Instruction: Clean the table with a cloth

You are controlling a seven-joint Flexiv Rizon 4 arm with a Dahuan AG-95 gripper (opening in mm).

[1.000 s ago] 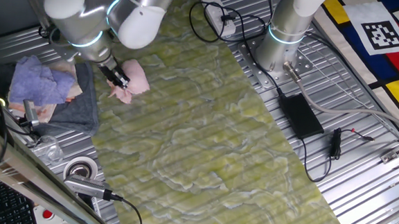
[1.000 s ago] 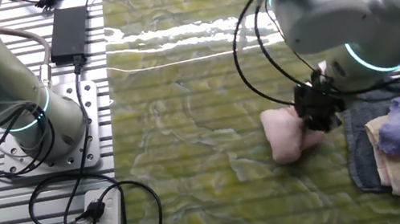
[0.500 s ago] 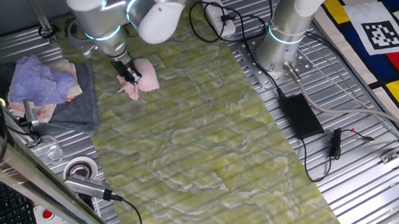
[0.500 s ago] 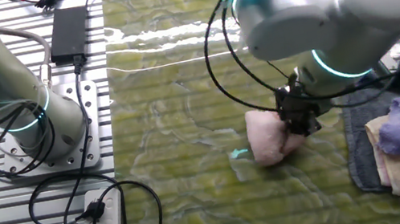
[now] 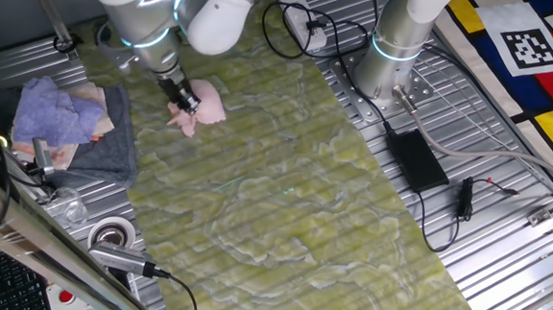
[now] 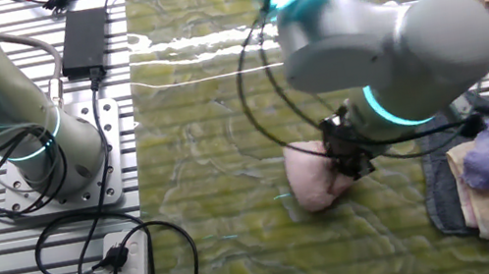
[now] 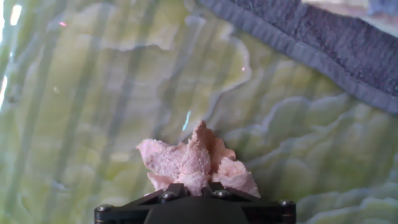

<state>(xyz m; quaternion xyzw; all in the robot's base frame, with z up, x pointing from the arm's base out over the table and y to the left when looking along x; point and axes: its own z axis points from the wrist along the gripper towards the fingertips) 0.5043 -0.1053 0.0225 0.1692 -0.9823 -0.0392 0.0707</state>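
Observation:
The pale pink cloth [image 5: 205, 105] lies bunched on the yellow-green marbled table [image 5: 284, 194] near its far left end. My gripper [image 5: 184, 98] is shut on the cloth and presses it down against the table. In the other fixed view the cloth [image 6: 309, 177] sits just left of the gripper [image 6: 345, 152]. In the hand view the cloth [image 7: 194, 160] bulges out in front of the shut gripper [image 7: 192, 186], with the table [image 7: 93, 99] beneath it.
A dark grey towel [image 5: 114, 145] with a lavender cloth [image 5: 56, 113] on it lies left of the table, and shows in the hand view [image 7: 323, 46]. A second arm's base [image 5: 393, 56], a power strip [image 5: 304, 22], a black adapter [image 5: 416, 159] and cables sit on the ribbed metal.
My gripper has dragged the pink cloth across the table, away from the grey towel and toward the table's middle line.

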